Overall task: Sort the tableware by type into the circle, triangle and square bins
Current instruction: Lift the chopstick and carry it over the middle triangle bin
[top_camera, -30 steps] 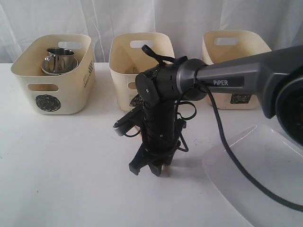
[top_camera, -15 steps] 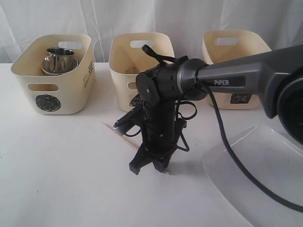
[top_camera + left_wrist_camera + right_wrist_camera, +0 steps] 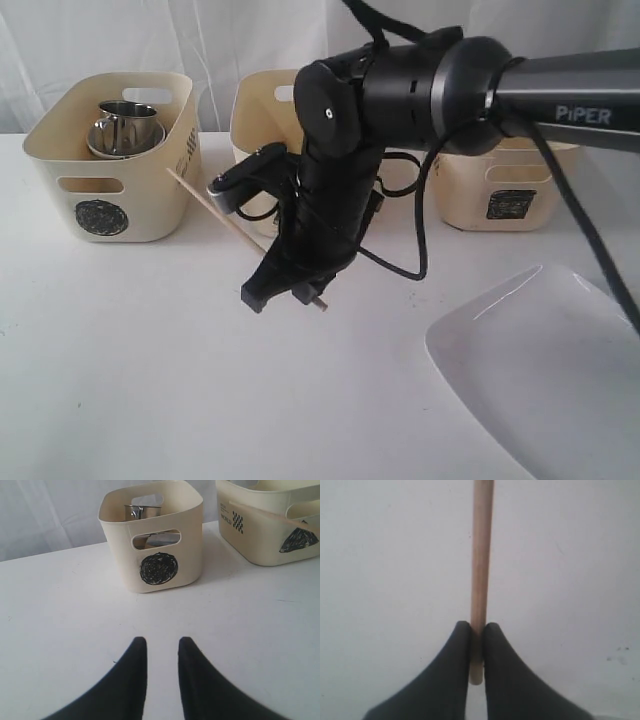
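My right gripper (image 3: 282, 293) reaches across the middle of the table and is shut on a wooden chopstick (image 3: 212, 208), held near one end and lifted off the table. The stick slants up toward the circle bin (image 3: 110, 195). In the right wrist view the chopstick (image 3: 482, 555) runs straight out from the pinched gripper (image 3: 477, 628). Steel mugs (image 3: 125, 128) sit in the circle bin. The triangle bin (image 3: 262, 120) is largely hidden behind the arm. The square bin (image 3: 500, 195) stands at the right. My left gripper (image 3: 162, 642) is open and empty, well above the table facing the circle bin (image 3: 155, 555).
A large white plate (image 3: 545, 375) lies at the front right of the table. The left wrist view shows the triangle bin (image 3: 270, 530) beside the circle bin, with the chopstick (image 3: 272, 516) crossing in front of it. A white curtain hangs behind the bins.
The right gripper has risen from the table and shifted left, carrying the chopstick up with it; the stick's far end now points toward the circle bin.
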